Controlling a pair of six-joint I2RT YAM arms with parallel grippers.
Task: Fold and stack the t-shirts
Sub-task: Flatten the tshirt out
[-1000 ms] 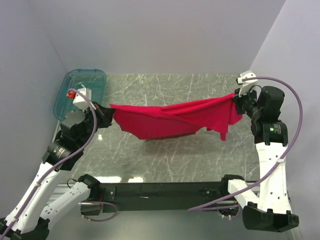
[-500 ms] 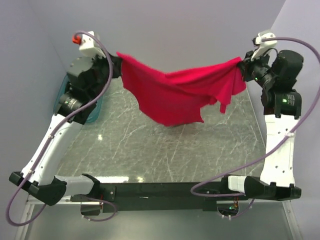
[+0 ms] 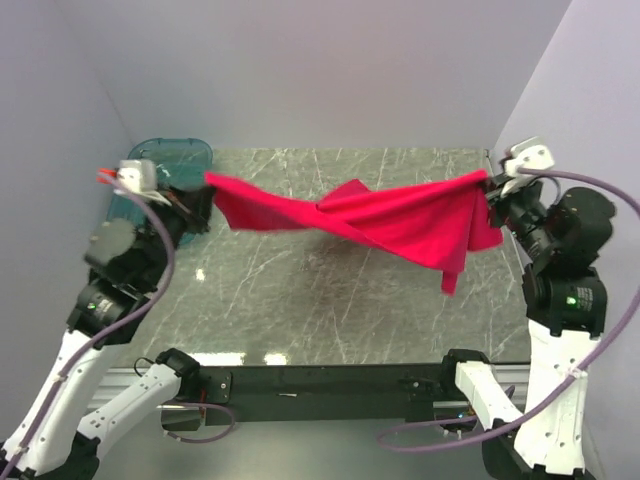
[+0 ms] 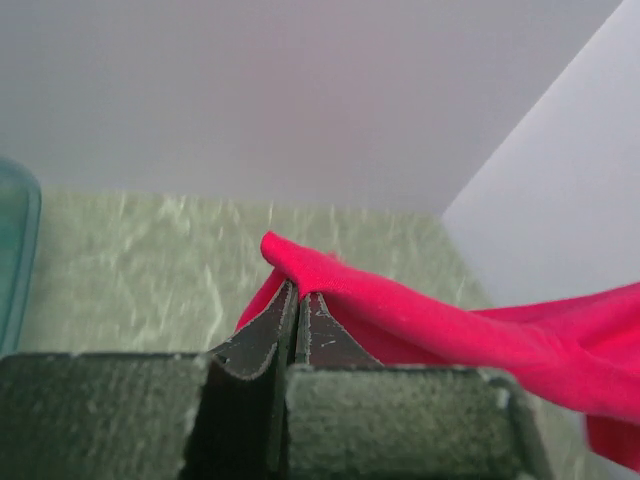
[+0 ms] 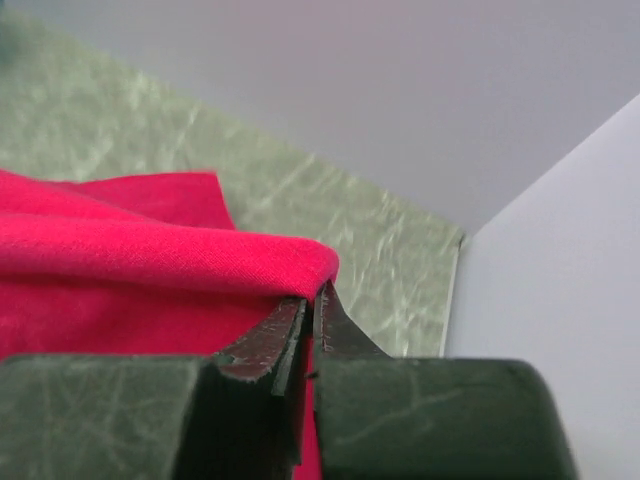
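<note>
The left jaws are pressed together on a pinched ridge of the red t-shirt point(image 4: 400, 310). In the left wrist view the cloth rises just past their tips and runs off to the right. The right jaws are likewise clamped on the shirt, with a rolled hem folding over their tips (the right wrist view shows this plainly) and the fabric spreading away to the left.

Between the two grips the shirt hangs as a long band across the far half of the worktop point(image 3: 300, 310). It is held up at both ends and sags slightly. Near its middle the cloth is twisted over itself, so two layers cross there. Toward the right end it widens, and one flap droops lower than the rest, pointing at the near edge. Whether that flap touches the marbled surface cannot be told from above.

The left arm point(image 3: 110, 270) reaches up along the left wall, and the right arm point(image 3: 565, 290) stands by the right wall, its wrist turned inward. Just behind the left wrist, in the far-left corner, sits a translucent teal tub point(image 3: 170, 150) (partly hidden by the wrist and its cable), close to the shirt's left end.
</note>
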